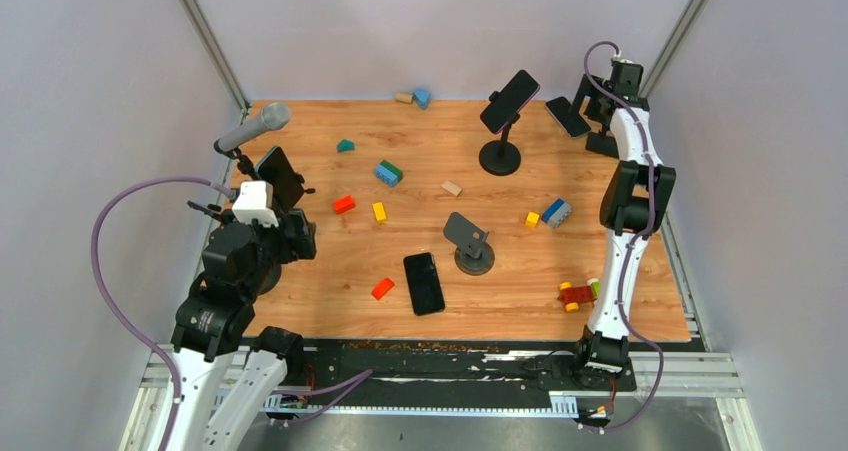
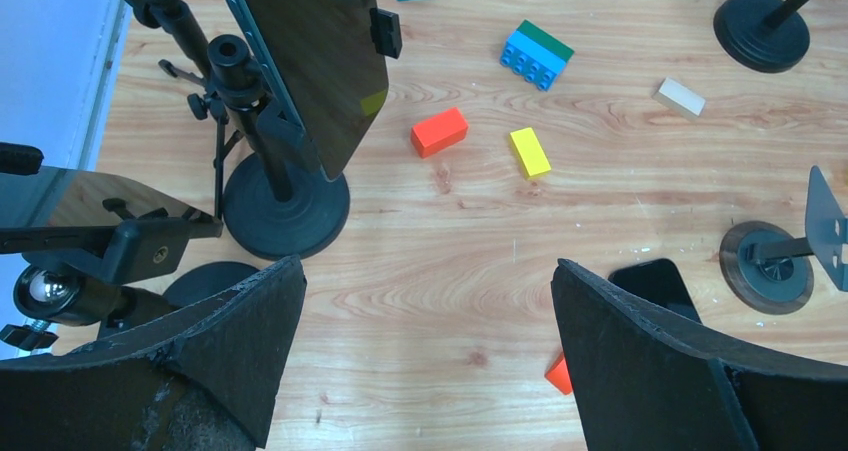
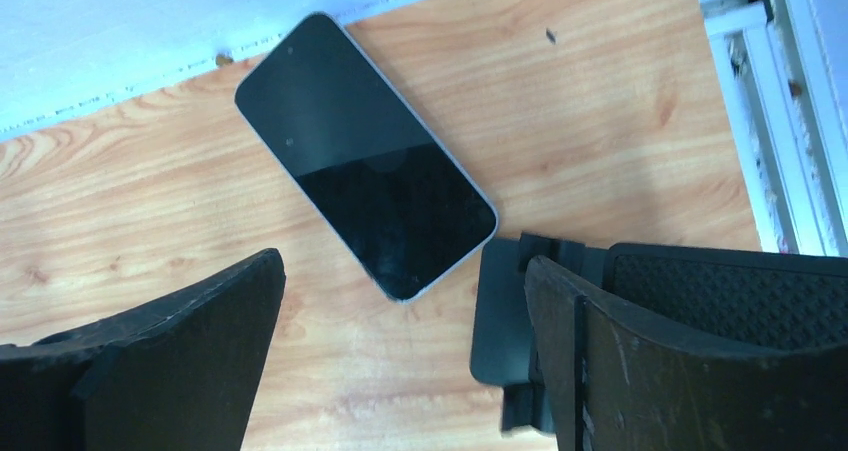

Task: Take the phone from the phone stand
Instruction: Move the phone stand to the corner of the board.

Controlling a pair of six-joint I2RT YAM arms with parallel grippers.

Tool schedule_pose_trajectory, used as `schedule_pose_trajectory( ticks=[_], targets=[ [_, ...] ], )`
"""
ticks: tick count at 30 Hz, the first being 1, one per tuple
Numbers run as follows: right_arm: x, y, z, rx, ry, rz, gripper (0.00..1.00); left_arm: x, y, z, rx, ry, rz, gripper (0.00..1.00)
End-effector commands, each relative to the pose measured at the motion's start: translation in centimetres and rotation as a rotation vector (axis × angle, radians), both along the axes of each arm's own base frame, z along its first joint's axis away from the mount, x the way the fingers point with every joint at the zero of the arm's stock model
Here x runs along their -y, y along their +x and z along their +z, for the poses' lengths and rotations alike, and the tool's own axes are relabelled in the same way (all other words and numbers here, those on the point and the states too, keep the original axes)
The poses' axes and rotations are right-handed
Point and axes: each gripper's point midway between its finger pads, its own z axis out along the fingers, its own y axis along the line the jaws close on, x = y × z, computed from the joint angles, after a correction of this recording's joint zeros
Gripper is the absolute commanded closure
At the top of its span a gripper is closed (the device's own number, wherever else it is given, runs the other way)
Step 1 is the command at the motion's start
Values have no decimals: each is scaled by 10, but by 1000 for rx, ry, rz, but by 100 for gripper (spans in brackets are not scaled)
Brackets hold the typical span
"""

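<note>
From above, the back phone (image 1: 510, 101) sits tilted in the clamp of the back stand (image 1: 500, 157) near the far edge of the table (image 1: 520, 301). The left phone (image 1: 280, 176) is raised off the wood beside a microphone (image 1: 255, 128), just ahead of the left arm (image 1: 225, 271). A low stand (image 1: 468, 243) with a tilted plate sits mid-table, and the flat phone (image 1: 424, 283) lies on the wood just beside it. The corner phone (image 1: 567, 116) also lies flat, at the far right, where the right arm (image 1: 625, 201) reaches. Small coloured blocks are scattered about. In the left wrist view, the left gripper (image 2: 427, 266) has its fingers (image 2: 230, 351) spread wide with only bare wood between them. Ahead of them, the left phone is clipped in the left stand (image 2: 285, 211). At the left edge another clamp (image 2: 130, 246) grips a dark glossy slab; I cannot tell what it is. A red block (image 2: 439, 131) and a yellow block (image 2: 529, 152) lie further out. In the right wrist view, the right gripper (image 3: 402, 261) is likewise wide open and holds nothing. The corner phone lies screen-up on the table, near a black stand part (image 3: 500, 321). I cannot tell whether they touch.
</note>
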Motion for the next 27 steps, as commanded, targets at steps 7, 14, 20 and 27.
schedule_pose_trajectory(
  ticks=[7,14,20,27],
  targets=[
    [-13,17,-9,70,4,96,9,1,6,5,20,11,-6,0],
    [-38,9,61,219,65,159,13,0,6,5,23,10,-4,0],
    [-37,3,104,287,-2,120,13,-1,5,7,29,10,-1,0],
    [-67,15,99,291,-20,265,12,-1,5,7,30,9,-1,0]
  ],
)
